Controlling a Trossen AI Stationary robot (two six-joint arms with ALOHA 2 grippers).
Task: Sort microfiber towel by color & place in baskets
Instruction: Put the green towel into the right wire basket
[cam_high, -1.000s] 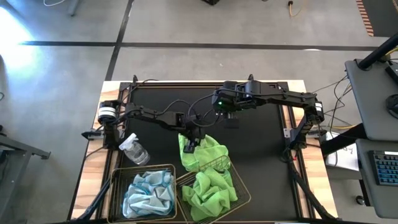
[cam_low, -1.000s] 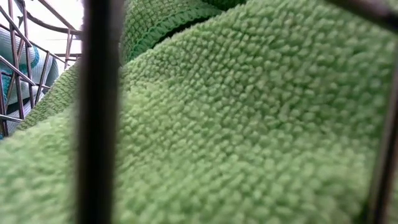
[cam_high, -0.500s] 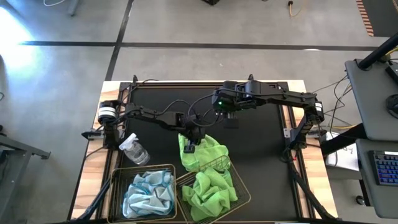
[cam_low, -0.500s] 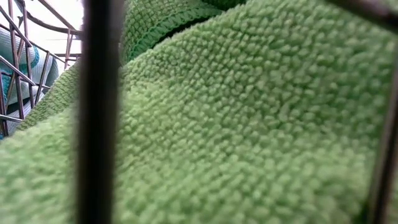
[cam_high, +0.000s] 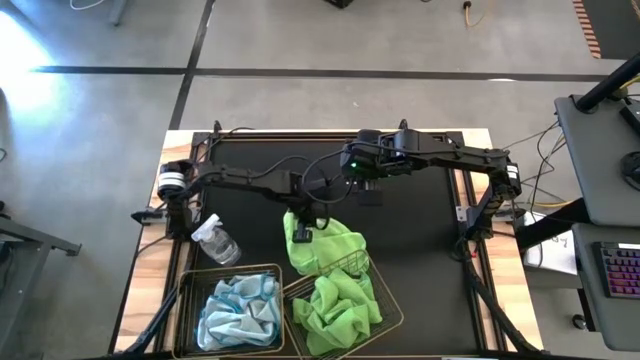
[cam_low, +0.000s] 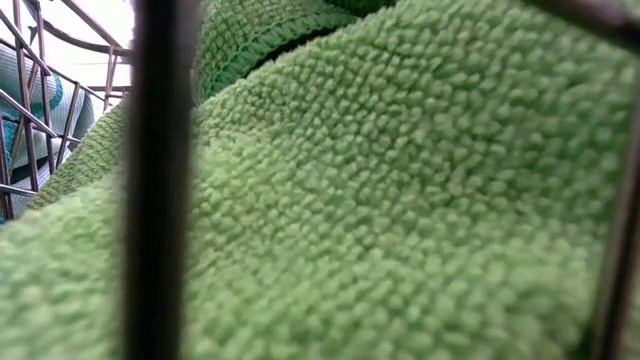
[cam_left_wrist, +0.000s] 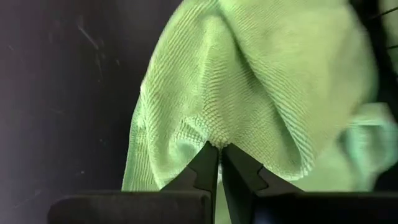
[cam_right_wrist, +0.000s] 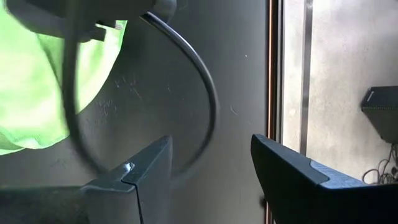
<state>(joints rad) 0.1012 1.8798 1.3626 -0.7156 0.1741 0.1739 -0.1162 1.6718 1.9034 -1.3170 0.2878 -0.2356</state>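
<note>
Pale wood edges the table (cam_high: 150, 290), and a large black mat (cam_high: 420, 260) covers most of its top. At the left side of the high view, a small clear spray bottle (cam_high: 216, 240) lies on the mat just beside the left arm's base. Below it sits the left basket (cam_high: 186, 300), dark wire mesh, holding a crumpled pale blue towel (cam_high: 238, 310). Touching that basket's right side is the right basket (cam_high: 392, 312), set at a slight angle, with a lime green towel (cam_high: 338, 308) bunched inside; in the low view the same green pile (cam_low: 400, 200) fills nearly everything behind the mesh wires.

Just above the right basket, a second green towel (cam_high: 332, 246) lies on the mat, its lower edge draped over the basket's rim. The left gripper (cam_high: 300, 233) is at this cloth's upper left corner, and the left wrist view shows its fingers (cam_left_wrist: 205, 168) pinched together on a raised fold of the green fabric (cam_left_wrist: 249, 81).

Further right, the right gripper (cam_high: 368, 192) hangs over bare mat near the table's middle, well apart from the towels, with its fingers (cam_right_wrist: 292, 180) spread wide and nothing between them.
</note>
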